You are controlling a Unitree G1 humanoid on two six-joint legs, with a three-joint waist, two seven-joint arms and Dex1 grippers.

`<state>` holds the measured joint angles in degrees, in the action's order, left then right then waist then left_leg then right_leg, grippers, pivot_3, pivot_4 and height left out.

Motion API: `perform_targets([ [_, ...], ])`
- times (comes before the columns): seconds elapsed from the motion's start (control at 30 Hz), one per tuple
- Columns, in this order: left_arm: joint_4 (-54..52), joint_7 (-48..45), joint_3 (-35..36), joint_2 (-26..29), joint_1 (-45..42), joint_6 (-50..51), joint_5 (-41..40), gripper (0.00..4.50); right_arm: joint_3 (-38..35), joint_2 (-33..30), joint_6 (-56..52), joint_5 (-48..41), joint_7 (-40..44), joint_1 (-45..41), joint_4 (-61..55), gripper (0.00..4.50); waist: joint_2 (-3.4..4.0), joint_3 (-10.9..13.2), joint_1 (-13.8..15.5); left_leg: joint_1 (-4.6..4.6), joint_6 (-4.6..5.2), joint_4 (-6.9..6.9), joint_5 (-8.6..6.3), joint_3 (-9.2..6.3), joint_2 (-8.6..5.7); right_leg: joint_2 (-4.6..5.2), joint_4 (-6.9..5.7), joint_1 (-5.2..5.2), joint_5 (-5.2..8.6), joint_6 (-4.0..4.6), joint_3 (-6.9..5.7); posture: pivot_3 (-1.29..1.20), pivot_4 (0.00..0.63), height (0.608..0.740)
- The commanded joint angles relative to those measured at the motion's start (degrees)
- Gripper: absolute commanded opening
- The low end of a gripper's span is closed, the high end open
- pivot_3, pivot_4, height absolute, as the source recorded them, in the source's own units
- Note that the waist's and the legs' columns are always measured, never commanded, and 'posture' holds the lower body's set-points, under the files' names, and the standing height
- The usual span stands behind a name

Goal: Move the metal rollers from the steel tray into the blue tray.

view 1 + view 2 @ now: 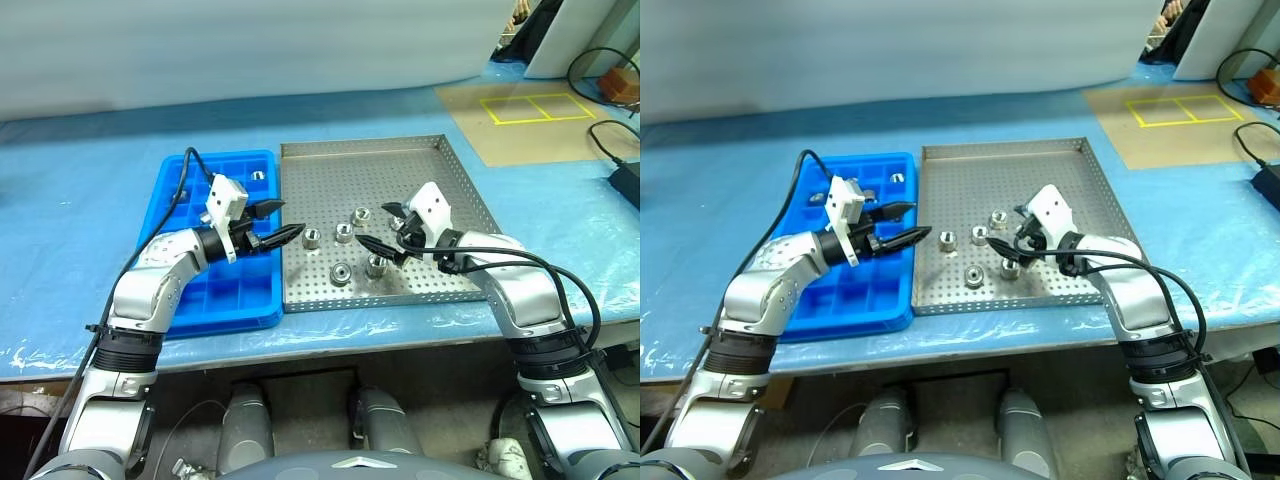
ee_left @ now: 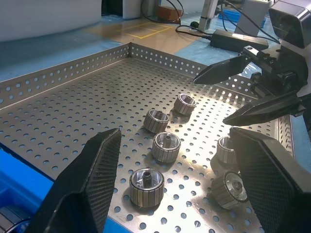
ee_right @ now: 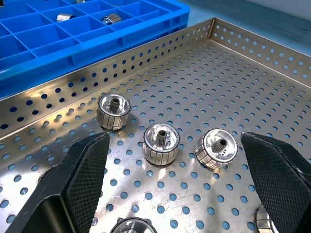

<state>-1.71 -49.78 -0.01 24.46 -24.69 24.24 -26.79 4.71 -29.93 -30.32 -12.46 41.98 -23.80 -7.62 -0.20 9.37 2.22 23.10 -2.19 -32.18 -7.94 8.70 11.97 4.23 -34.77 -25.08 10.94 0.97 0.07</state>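
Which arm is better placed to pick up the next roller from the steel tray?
Right, probably. The right gripper hangs open over the steel tray amid the rollers. The left gripper, also open, sits at the tray's edge by the blue tray.

The far half of the steel tray (image 1: 400,165) is bare perforated floor, open to approach from above. Six metal rollers (image 1: 343,233) cluster on the near half, with narrow gaps between them. The left gripper (image 1: 277,224), jaws apart, hangs over the tray's left rim; the right gripper (image 1: 378,227), jaws wide, crowds the cluster from the right. The low raised rim bars sideways entry. Most blue tray (image 1: 190,300) compartments stand free.
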Motion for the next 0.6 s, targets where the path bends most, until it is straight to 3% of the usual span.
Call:
perform_targets([
  [0.03,-1.9,0.1,1.3,-0.7,-0.9,-0.2,-1.7,3.77,-0.8,-0.3,0.5,-0.4,-0.2,-0.8,-1.7,4.49,0.0,0.0,0.0,0.0,0.0,0.0,0.0,0.0,0.0,0.0,0.0,0.0,0.0,0.0,0.0,-0.14,0.15,0.74],
  [0.6,-1.3,0.2,0.7,-0.6,-0.1,-1.3,-0.7,3.77,-0.1,0.4,0.8,0.1,-1.1,-0.9,-1.4,4.49,0.0,0.0,0.0,0.01,0.0,0.03,0.0,0.01,0.0,0.0,0.03,-0.02,0.01,-0.02,0.0,-0.14,0.15,0.74],
])
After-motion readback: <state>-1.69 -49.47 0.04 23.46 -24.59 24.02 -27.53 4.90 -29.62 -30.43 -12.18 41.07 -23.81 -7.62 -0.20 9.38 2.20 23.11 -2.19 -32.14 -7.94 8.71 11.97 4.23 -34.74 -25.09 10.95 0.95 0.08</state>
